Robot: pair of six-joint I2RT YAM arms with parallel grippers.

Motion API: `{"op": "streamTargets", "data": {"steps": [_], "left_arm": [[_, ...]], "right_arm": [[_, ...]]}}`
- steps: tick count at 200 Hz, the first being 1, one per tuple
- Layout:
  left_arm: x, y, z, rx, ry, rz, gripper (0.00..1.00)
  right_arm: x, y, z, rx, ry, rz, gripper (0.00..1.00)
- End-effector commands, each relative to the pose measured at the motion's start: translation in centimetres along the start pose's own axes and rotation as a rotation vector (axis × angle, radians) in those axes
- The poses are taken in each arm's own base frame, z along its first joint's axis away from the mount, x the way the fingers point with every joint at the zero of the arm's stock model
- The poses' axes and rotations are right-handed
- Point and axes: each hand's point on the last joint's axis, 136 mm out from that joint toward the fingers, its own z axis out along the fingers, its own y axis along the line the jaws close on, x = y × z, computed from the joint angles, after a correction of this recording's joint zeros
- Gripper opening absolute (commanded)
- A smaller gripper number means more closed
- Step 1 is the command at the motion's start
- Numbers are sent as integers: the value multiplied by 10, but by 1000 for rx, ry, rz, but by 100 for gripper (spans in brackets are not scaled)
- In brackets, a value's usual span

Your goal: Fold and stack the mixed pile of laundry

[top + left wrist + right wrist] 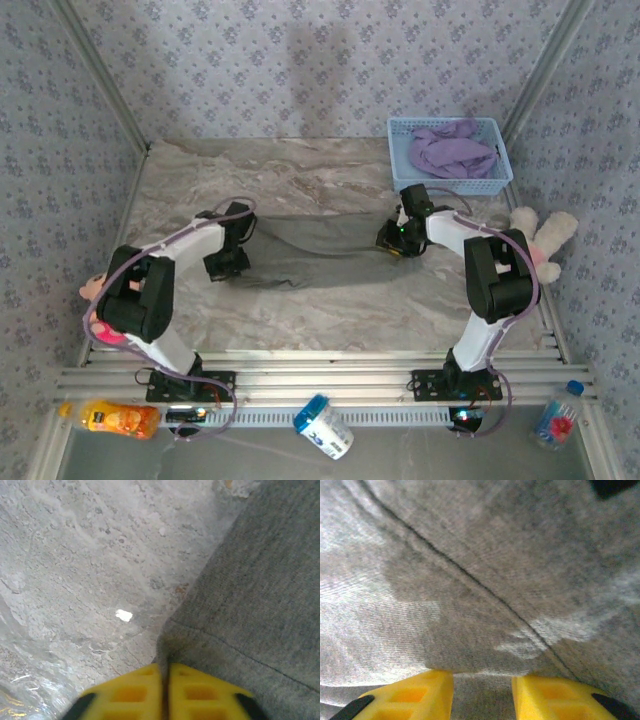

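Two garments here. The gray garment lies spread flat mid-worktop, its long axis running left to right between the two arms. The purple T-shirt sits crumpled in the one blue basket at the far right corner.

The left pincer is squeezed nearly together on the gray garment's left edge, low on the marble. The right pincer has its yellow fingers part-way apart, with a thick fold of the same gray cloth bunched between them, but it does not yet grip the right end.

Two plush toys, one just right of the right arm and one beside the left arm.
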Motion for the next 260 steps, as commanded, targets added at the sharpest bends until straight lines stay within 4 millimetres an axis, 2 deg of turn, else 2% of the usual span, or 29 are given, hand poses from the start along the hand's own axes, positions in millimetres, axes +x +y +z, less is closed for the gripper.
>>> {"op": "streamTargets", "data": {"steps": [1, 12, 21, 42, 62, 83, 85, 101, 117, 134, 163, 181, 206, 216, 220, 242, 260], "left_arm": [[-14, 14, -18, -84, -40, 19, 43], [-25, 11, -30, -70, -81, 24, 56], [-36, 5, -41, -39, -119, 23, 63], [-64, -20, -58, 95, -208, 5, 63], [-85, -45, -61, 217, -228, -43, 51], [-102, -68, -54, 274, -219, -70, 37], [-103, -69, -53, 273, -217, -72, 36], [-110, -77, -40, 255, -198, -91, 34], [-116, -88, -27, 270, -183, -98, 33], [-111, -95, -7, 270, -133, -109, 31], [-93, -83, 23, 182, -60, -144, 27], [-82, -64, 37, 78, -28, -145, 26], [-73, -40, 48, -37, -3, -133, 25], [-71, -31, 50, -69, 3, -129, 25], [-70, -29, 50, -77, 4, -125, 25], [-68, -22, 50, -101, 5, -106, 26], [-73, -29, 40, -71, -7, -82, 28]], "right_arm": [[-8, 13, -14, -33, -18, 6, 42], [-12, 22, -22, -65, -31, 3, 43], [-16, 30, -31, -90, -49, -1, 44], [-25, 39, -45, -115, -81, -3, 44], [-34, 41, -49, -116, -103, -4, 43], [-46, 37, -41, -115, -108, 20, 37], [-55, 43, -46, -128, -132, 14, 36], [-72, 46, -41, -132, -173, 27, 35], [-80, 44, -28, -127, -170, 62, 34], [-84, 37, -13, -109, -163, 114, 33], [-84, 7, 5, -4, -171, 190, 31], [-85, -11, 9, 33, -192, 231, 31], [-82, -36, 9, 113, -214, 273, 30], [-85, -40, 6, 128, -230, 286, 30], [-74, -50, 12, 148, -208, 297, 30], [-74, -54, 12, 144, -211, 308, 30], [-82, -39, 10, 73, -216, 279, 32]]}}
